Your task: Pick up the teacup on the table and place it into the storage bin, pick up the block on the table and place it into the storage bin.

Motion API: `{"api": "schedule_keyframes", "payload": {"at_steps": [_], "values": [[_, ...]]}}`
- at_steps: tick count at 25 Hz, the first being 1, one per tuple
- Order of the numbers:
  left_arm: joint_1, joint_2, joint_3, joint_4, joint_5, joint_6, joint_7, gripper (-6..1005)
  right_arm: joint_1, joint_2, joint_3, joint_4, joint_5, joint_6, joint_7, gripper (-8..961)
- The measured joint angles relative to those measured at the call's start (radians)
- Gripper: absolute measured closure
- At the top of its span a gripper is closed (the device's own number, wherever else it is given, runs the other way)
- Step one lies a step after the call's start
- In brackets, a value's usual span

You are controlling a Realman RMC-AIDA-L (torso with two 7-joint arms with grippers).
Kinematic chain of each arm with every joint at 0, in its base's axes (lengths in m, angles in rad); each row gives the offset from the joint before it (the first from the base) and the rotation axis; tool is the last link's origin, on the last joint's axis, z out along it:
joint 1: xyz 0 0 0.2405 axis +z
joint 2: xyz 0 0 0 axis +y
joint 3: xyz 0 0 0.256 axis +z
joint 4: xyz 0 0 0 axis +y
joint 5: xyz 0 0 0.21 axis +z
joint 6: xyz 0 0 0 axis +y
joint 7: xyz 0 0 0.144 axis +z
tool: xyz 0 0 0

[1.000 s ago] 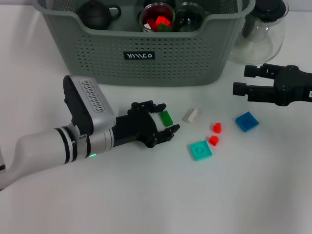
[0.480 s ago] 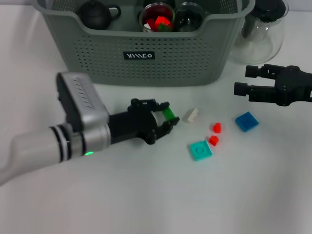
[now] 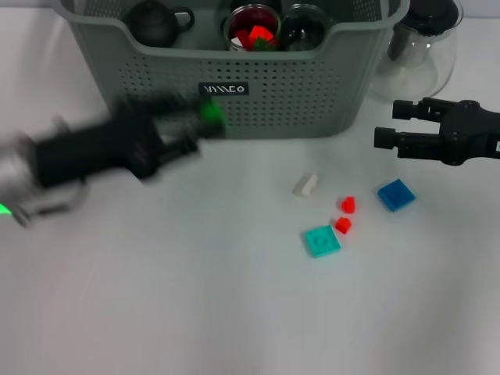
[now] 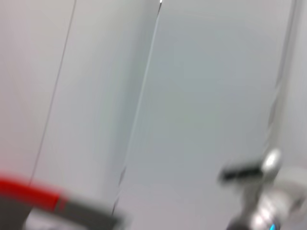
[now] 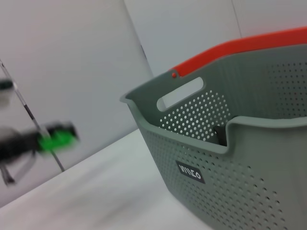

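Left gripper [image 3: 205, 125] up off table [image 3: 234, 312], motion-blurred, in front of storage bin [image 3: 312, 94] wall just left of dark label [image 3: 223, 89]. I see green block [image 3: 211, 115] pinched at its tip, also visible in right wrist view [image 5: 55, 139]. Right gripper [image 3: 388, 125] hovers right of bin, near glass pitcher [image 3: 422, 55]; its fingers are open. On table: white block [image 3: 305, 185], two red blocks [image 3: 344, 215], teal plate [image 3: 321, 241], blue plate [image 3: 395, 194]. Inside bin: dark teapot [image 3: 156, 22], glass teacup [image 3: 251, 27] with red pieces.
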State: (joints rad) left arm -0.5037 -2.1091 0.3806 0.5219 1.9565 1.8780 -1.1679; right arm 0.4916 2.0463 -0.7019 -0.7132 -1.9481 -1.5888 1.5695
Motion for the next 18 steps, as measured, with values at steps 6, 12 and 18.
{"api": "schedule_keyframes", "payload": {"at_steps": [6, 12, 18], "values": [[-0.154, 0.019, 0.006, 0.363, -0.110, 0.021, -0.465, 529, 0.001, 0.002, -0.004, 0.000, 0.000, 0.009, -0.006, 97], [-0.359, 0.113, 0.396, 0.447, 0.108, -0.480, -0.895, 508, 0.001, 0.008, -0.005, -0.002, 0.000, 0.010, -0.007, 97], [-0.553, 0.103, 0.645, 0.276, 0.489, -0.781, -1.175, 486, 0.006, 0.011, -0.007, -0.001, 0.000, 0.024, -0.009, 98]]}}
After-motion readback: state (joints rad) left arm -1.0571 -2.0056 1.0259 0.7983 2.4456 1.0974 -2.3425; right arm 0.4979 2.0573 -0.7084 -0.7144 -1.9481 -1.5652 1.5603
